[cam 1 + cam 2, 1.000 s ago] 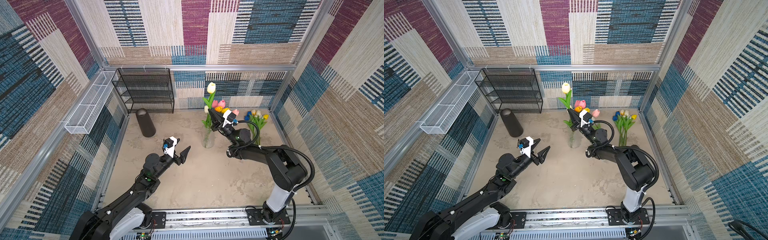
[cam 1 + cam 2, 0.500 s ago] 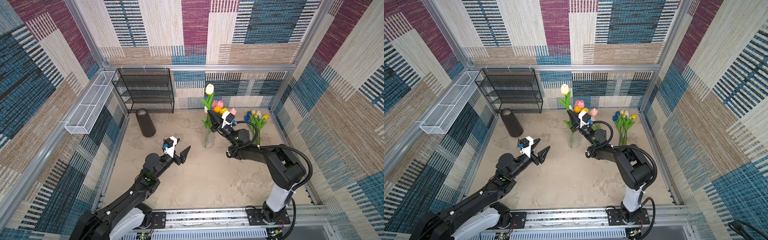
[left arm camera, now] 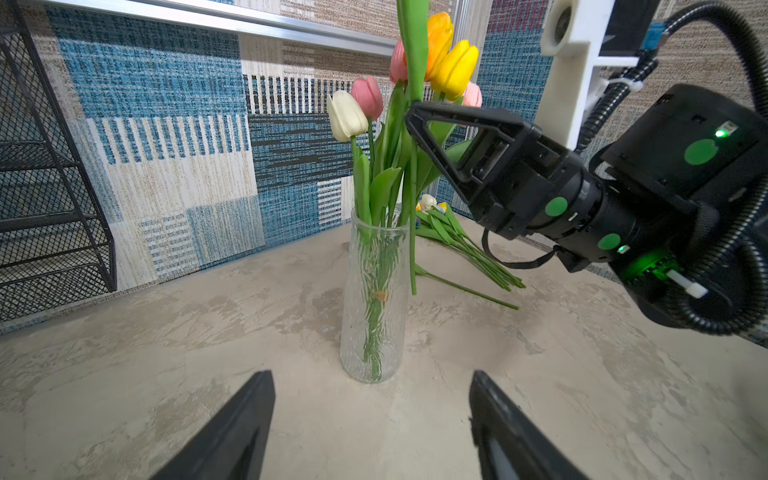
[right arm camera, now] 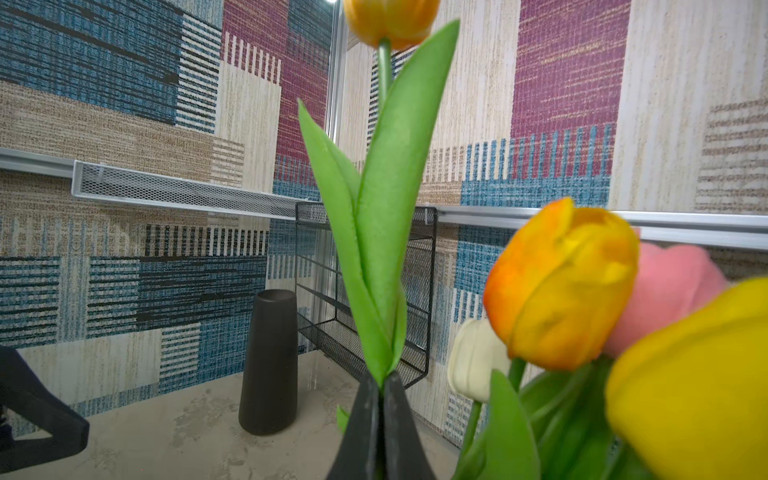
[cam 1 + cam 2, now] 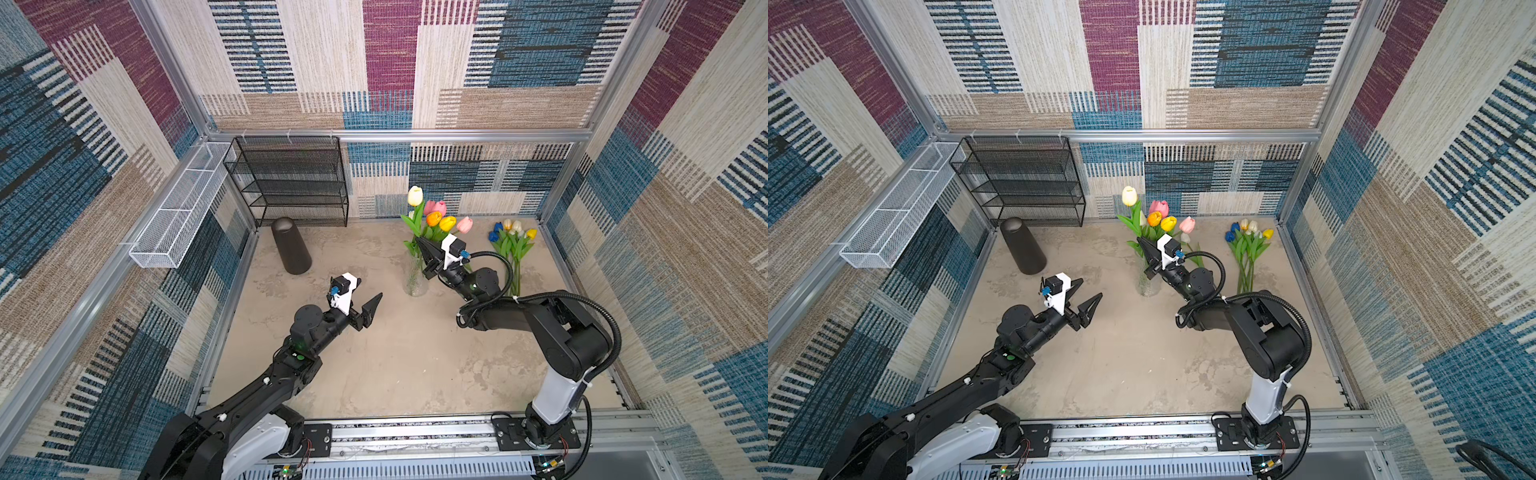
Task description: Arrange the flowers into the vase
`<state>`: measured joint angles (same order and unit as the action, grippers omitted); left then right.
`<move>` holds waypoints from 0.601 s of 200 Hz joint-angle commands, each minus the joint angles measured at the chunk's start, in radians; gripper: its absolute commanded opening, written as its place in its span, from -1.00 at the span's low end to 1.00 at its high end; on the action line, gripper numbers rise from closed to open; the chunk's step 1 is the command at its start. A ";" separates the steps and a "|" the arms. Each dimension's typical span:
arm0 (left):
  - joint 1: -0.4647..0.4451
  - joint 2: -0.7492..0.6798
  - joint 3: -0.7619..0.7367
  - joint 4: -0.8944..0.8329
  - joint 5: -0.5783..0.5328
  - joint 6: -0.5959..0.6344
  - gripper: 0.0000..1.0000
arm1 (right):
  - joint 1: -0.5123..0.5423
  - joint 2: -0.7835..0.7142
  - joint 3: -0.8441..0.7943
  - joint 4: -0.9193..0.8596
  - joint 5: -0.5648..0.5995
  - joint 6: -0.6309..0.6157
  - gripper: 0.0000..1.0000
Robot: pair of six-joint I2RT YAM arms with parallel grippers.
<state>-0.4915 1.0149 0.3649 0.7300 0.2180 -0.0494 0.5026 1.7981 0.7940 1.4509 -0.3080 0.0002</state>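
Note:
A clear glass vase (image 5: 417, 282) (image 5: 1148, 284) (image 3: 374, 311) stands mid-floor holding several flowers, with white, pink, orange and yellow heads. My right gripper (image 5: 419, 241) (image 5: 1140, 240) (image 3: 409, 114) (image 4: 380, 380) is shut on the stem of a tall pale-headed tulip (image 5: 414, 195) (image 5: 1129, 195) (image 4: 386, 208). That stem hangs upright against the vase's right side, outside the glass, and its end (image 3: 412, 286) is below the rim. More flowers (image 5: 513, 245) (image 5: 1250, 249) (image 3: 457, 245) lie bunched at the back right. My left gripper (image 5: 370, 289) (image 5: 1091, 288) (image 3: 371, 374) is open and empty, facing the vase.
A dark tapered vase (image 5: 291, 245) (image 4: 270, 361) stands at the back left. Behind it is a black wire shelf (image 5: 291, 183). A white mesh basket (image 5: 178, 208) hangs on the left wall. Metal rails edge the floor.
The right gripper has lowered the held tulip a little, beside the vase. The left arm has not moved.

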 commanded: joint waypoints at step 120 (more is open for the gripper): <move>0.001 0.025 0.013 0.051 0.027 0.000 0.53 | -0.001 -0.179 -0.092 0.056 0.005 0.027 -0.12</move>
<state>-0.4915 1.0397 0.3641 0.7460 0.2348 -0.0494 0.5026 1.6848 0.7280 1.4452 -0.2951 0.0078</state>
